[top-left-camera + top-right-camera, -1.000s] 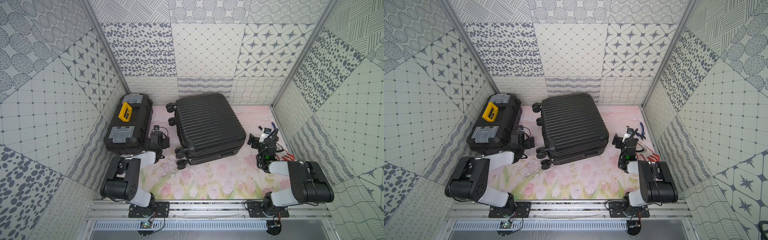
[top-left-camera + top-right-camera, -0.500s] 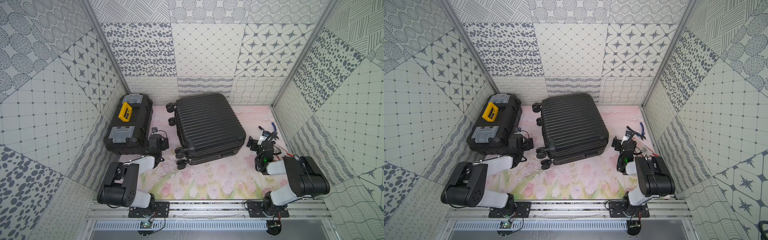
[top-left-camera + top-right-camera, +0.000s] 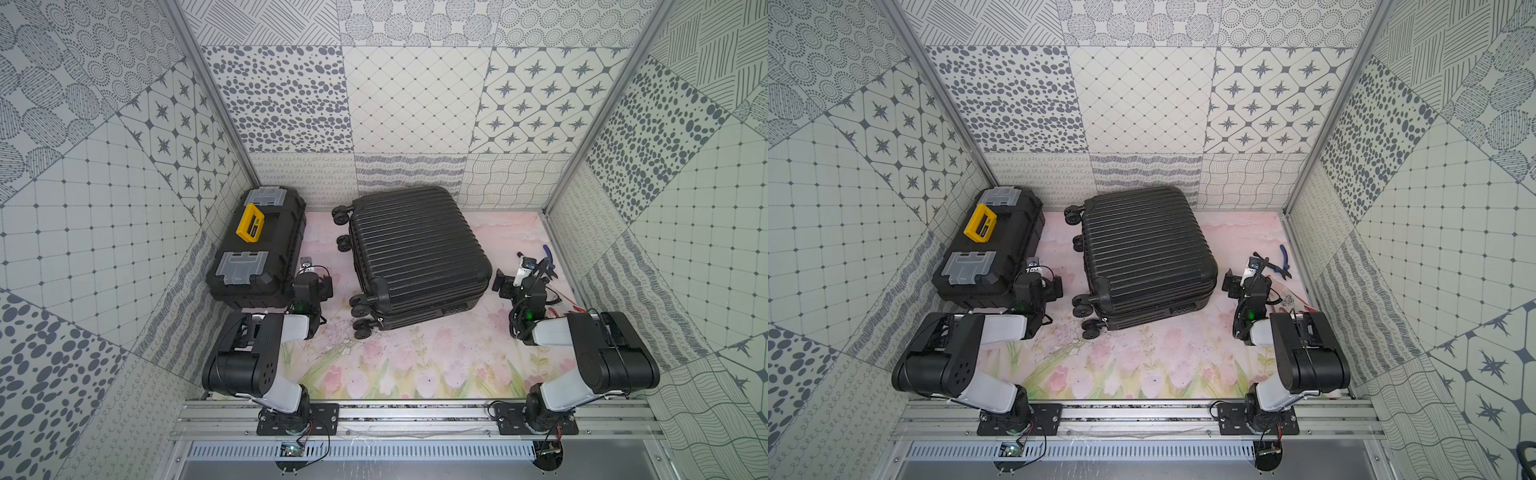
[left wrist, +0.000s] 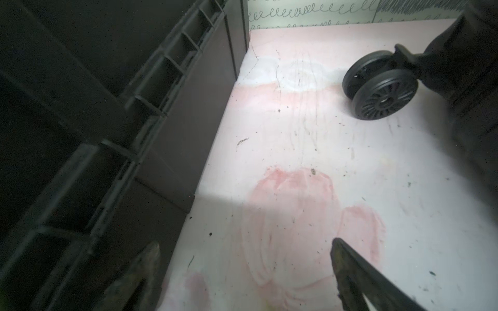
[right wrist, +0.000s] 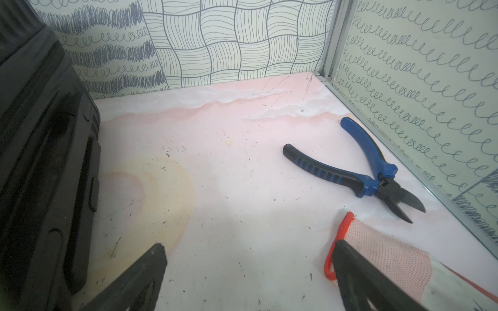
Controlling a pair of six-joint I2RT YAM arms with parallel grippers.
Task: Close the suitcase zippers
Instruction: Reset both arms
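My left end effector (image 4: 244, 250) is released, jaws wide and empty, low over the tabletop (image 3: 415, 365) between the toolbox (image 3: 257, 249) and the suitcase (image 3: 415, 249). My right end effector (image 5: 249, 249), also released and empty, sits at the case's opposite side, near the pliers (image 5: 358, 172) and a glove (image 5: 390, 258). The suitcase lies flat mid-tabletop, shells together. The zippers (image 3: 415, 311) follow the side seam, but their pulls are too small to locate. Best practice, I judge: find a pull first, pinch the tab squarely, draw along the seam, and brace the shell with my other arm.
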